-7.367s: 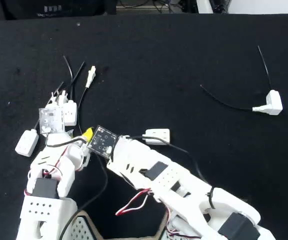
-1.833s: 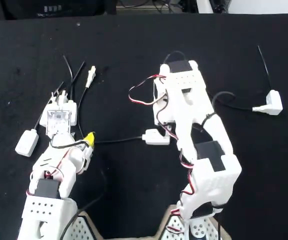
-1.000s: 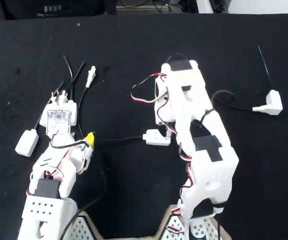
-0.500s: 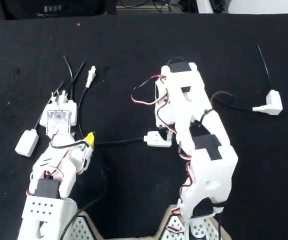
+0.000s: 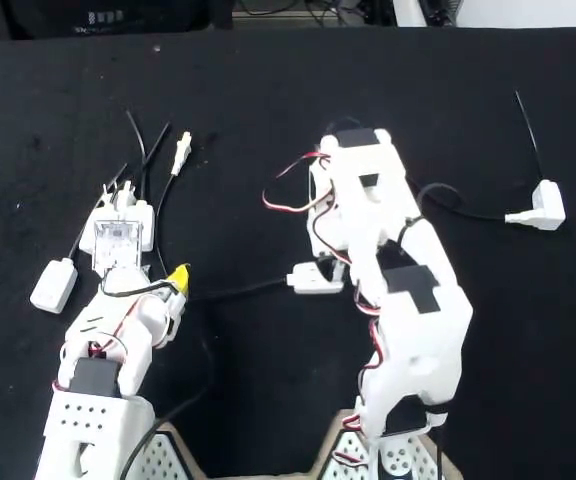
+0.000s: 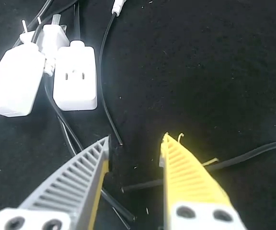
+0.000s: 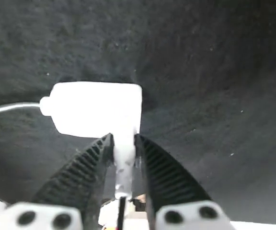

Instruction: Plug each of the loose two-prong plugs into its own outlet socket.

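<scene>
Pinching a white plug (image 7: pixel 125 165) against the socket (image 7: pixel 95 108) mid bench (image 5: pixel 268 80), the right tool (image 7: pixel 123 140) is clenched; the left tool (image 6: pixel 135 139) hangs released, near left.

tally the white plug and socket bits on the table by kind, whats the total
sockets with slots showing: 2, one in the right gripper
loose plugs: 3
plain white blocks, kind unclear: 2
total: 7
</scene>
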Available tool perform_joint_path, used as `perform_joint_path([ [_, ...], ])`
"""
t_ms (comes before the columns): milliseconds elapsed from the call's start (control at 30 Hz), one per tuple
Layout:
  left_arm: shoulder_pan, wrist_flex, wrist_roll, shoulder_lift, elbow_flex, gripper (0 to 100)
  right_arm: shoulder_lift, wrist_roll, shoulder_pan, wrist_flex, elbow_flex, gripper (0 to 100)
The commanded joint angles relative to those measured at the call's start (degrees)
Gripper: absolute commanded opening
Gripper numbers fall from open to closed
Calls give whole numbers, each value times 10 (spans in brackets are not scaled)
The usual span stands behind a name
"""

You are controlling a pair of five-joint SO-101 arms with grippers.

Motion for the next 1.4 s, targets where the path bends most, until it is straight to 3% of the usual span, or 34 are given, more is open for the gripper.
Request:
perform_joint_path([
  [0,0,-10,-4,-6,-8,173,-43,44,-6,7,-2,222],
  [67,0,-10,-4,-6,-8,173,-44,71,-23,11,-7,288],
  [200,0,-10,-4,-6,-8,173,-80,124,-65,14,-25,292],
  [333,-1,-10,-4,-6,-8,173,-159,224,-111,14,-30,292],
  [500,-6,-8,-3,-6,-10,173,-248,429,-123,-6,35,293],
  [700,-6,-9,-3,-6,-9,173,-287,713,-110,-99,185,293],
  [767,-6,-8,-4,-6,-8,173,-287,760,-111,-133,236,293],
  [1100,-6,-10,-4,-6,-8,173,-287,775,-90,-332,399,283],
  [1167,-6,-10,-4,-6,-8,173,-287,774,-78,-358,410,221],
  [1267,-6,-10,-4,-6,-8,173,-286,766,-49,-400,429,6],
  [1367,-6,-10,-4,-6,-8,173,-292,705,-4,-425,429,22],
])
